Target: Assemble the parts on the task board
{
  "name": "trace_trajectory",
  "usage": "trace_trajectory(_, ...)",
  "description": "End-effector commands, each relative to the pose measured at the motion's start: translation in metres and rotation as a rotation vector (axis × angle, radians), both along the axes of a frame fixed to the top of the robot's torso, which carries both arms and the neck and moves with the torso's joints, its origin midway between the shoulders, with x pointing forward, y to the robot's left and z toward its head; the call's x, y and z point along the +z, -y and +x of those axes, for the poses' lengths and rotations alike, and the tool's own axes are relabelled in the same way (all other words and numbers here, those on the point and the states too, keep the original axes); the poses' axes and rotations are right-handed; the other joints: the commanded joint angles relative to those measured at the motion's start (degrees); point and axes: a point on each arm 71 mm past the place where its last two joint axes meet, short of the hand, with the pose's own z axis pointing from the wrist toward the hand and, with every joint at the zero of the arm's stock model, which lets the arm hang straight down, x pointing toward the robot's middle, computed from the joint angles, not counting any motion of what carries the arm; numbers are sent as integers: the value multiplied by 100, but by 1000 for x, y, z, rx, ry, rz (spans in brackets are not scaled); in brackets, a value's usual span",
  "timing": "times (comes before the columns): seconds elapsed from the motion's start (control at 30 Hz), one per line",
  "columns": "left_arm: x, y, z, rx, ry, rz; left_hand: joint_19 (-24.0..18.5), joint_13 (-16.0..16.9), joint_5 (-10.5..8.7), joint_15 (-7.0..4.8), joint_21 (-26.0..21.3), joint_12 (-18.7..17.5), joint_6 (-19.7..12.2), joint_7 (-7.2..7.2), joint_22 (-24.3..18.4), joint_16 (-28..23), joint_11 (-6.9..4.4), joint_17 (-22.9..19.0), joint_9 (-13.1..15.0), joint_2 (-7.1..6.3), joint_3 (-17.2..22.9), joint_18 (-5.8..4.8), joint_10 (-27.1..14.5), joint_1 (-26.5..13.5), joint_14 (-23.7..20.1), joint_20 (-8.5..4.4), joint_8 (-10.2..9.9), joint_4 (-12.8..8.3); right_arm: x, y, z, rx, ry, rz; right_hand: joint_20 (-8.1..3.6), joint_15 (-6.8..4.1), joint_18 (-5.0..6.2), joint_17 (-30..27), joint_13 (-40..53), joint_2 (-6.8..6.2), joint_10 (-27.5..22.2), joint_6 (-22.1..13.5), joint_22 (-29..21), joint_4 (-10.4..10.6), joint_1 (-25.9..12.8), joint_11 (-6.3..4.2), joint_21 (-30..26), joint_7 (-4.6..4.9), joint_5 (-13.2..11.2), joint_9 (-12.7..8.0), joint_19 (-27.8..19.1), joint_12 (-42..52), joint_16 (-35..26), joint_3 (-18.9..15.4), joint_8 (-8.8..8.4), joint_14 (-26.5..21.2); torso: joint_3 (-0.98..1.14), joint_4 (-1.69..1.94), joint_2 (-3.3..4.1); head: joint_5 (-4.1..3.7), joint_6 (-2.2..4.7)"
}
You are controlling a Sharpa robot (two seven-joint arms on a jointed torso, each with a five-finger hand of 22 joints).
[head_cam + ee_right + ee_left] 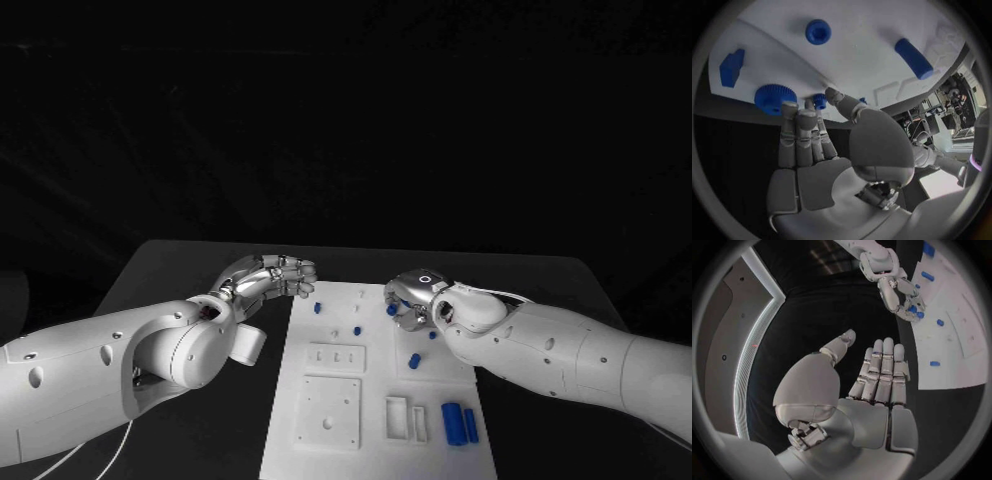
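1. The left hand point(271, 278) hovered over the table point(173, 262), just off the board's far-left corner, fingers close together, holding nothing.
2. The board point(378, 400) lay mid-table, with small blue parts point(356, 330) scattered on its far half and two blue cylinders point(459, 423) lying side by side near its right edge.
3. The right hand point(414, 298) sat at the board's far-right end; its fingertips point(828, 95) were open around a small blue knob point(819, 100), beside a blue gear point(775, 98).
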Motion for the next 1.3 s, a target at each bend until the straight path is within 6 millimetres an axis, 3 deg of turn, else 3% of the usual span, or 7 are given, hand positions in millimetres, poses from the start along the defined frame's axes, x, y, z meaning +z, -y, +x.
trace_trajectory(0.03,1,3,0,-24,5,-4,-48,-10,-36,9,-31,-22,30,44,10,-37,8,-5,-9,-5,13,-2,-14,-62,-45,9,-38,-35,-2,-1,-1,7,-6,-9,-62,-6,182,-11,1,6,63,54,117,42,-77,-7,34,-3,-40,14,22,6,25,39,-2,-25,-8,-5,31,4,14)
trace_trajectory(0.2,1,3,0,-25,4,-5,-48,-12,-41,10,-31,-24,28,45,12,-39,9,-6,-9,-5,15,-1,-18,-65,-47,9,-41,-39,-2,-3,-1,9,-1,-6,-73,-50,182,-28,42,27,195,126,119,109,-71,-52,59,-37,-47,41,11,54,39,145,35,-35,-11,-5,55,5,41)
trace_trajectory(0.23,1,3,0,-26,3,-4,-48,-13,-42,10,-31,-25,28,45,12,-39,10,-6,-9,-5,16,-1,-19,-66,-47,10,-42,-40,-1,-3,0,9,1,-5,-75,-60,182,-31,53,30,221,143,120,120,-69,-63,67,-44,-48,48,9,62,41,168,43,-38,-21,73,50,-73,30)
trace_trajectory(0.27,1,3,0,-26,3,-4,-48,-13,-42,10,-31,-25,28,45,12,-39,10,-6,-9,-5,16,-1,-20,-66,-48,10,-42,-41,-1,-3,0,9,1,-4,-76,-64,182,-32,57,33,233,150,120,124,-67,-67,69,-47,-49,51,9,67,42,176,47,-38,-24,85,55,-87,35)
trace_trajectory(0.57,1,3,1,-26,1,-3,-49,-18,-51,11,-31,-31,23,47,15,-42,14,-6,-10,-4,23,2,-29,-69,-49,10,-50,-52,0,-5,-1,4,22,4,-95,-175,182,-52,213,91,519,350,126,193,-100,-181,157,-144,-53,147,-8,183,72,308,165,-43,-28,86,86,-87,54)
trace_trajectory(0.87,1,3,1,-26,0,-3,-49,-23,-59,11,-30,-37,19,49,18,-42,17,-5,-10,-6,29,4,-37,-69,-48,11,-56,-65,2,-5,-1,-7,59,-2,-114,-332,182,-52,427,163,882,679,128,38,38,-341,261,-294,-52,309,-35,357,103,491,359,-73,-29,77,104,-69,74)
trace_trajectory(1.3,0,1,2,-19,1,0,-50,-29,-66,12,-30,-44,13,52,22,-44,19,-5,-11,-5,38,6,-49,-69,-48,12,-64,-80,19,-9,0,-43,156,89,-114,-359,182,-69,535,166,916,717,121,-13,29,-368,304,-316,-52,378,-49,369,99,565,378,-73,-32,68,123,-57,125)
